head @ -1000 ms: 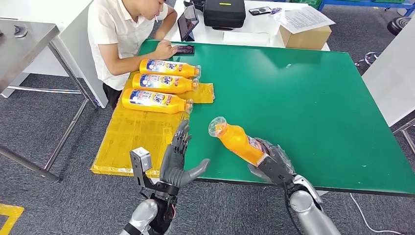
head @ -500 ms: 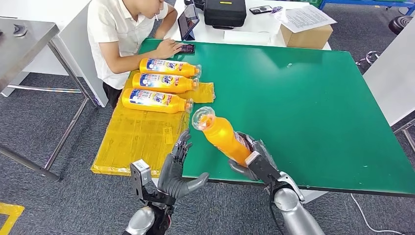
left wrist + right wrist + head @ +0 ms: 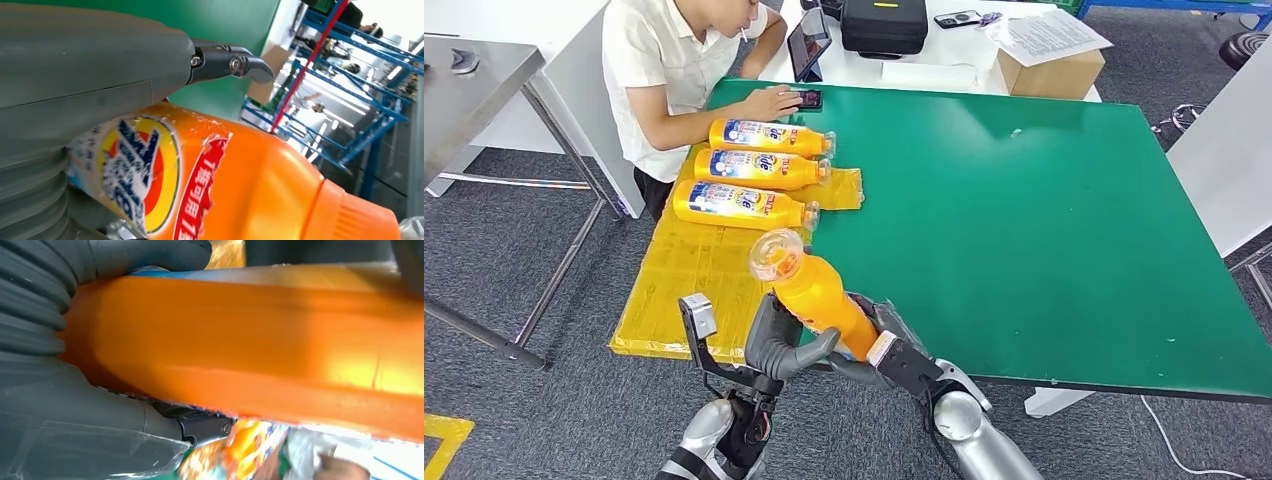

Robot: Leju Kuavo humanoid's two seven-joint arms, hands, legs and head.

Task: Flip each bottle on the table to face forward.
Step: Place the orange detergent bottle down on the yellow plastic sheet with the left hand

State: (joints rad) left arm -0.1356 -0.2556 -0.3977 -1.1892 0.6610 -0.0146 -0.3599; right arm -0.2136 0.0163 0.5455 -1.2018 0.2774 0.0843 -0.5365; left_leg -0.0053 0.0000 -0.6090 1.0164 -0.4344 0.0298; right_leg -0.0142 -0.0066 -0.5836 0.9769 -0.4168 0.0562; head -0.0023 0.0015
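Three bottles [image 3: 759,168] crowd yellow mat's [image 3: 686,285] far end; green table [image 3: 1044,200] rightward open.

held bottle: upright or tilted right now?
Tilted. The orange bottle leans cap-end up and away in the right hand, left hand against it.

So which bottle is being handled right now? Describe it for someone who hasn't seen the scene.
Start at the green table and go to its near edge beside the yellow mat. There an orange bottle is lifted, cap tilted up, held between the right hand and left hand. Unlike it, the three labelled bottles lie flat in a row.
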